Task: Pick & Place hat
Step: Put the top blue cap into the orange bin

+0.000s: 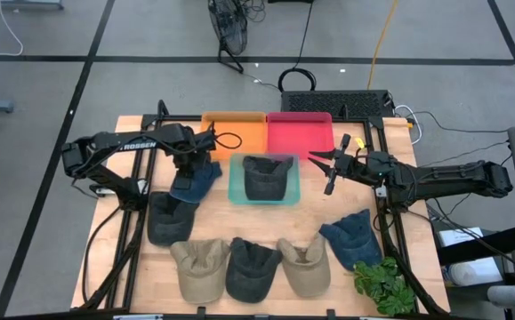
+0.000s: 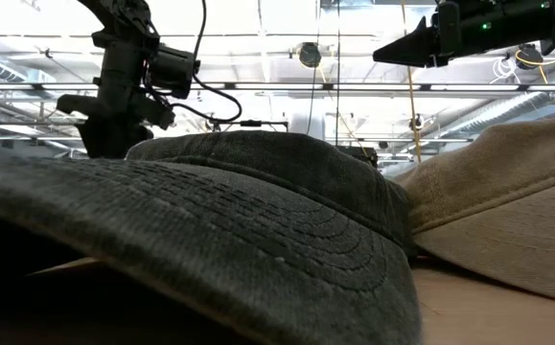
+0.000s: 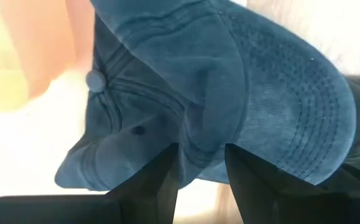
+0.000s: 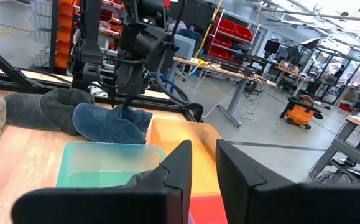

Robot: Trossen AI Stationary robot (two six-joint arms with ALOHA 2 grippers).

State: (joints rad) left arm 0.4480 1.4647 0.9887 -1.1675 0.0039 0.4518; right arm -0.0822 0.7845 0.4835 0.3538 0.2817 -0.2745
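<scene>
Left tool (image 1: 195, 169) is part open at the blue hat (image 1: 195, 181) beside the orange tray (image 1: 235, 132); close on it, then lift clear before moving. Right tool (image 1: 330, 171) hovers empty, fingers slightly apart.

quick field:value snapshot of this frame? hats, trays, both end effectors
left end effector: part open at blue hat, left of the teal tray
right end effector: above the table by the pink tray, fingers a little apart, holding nothing
teal tray: holds one dark hat
orange tray: no hat in it
hats on table: dark grey, tan, dark, tan, navy
other: plant at the front right corner
</scene>
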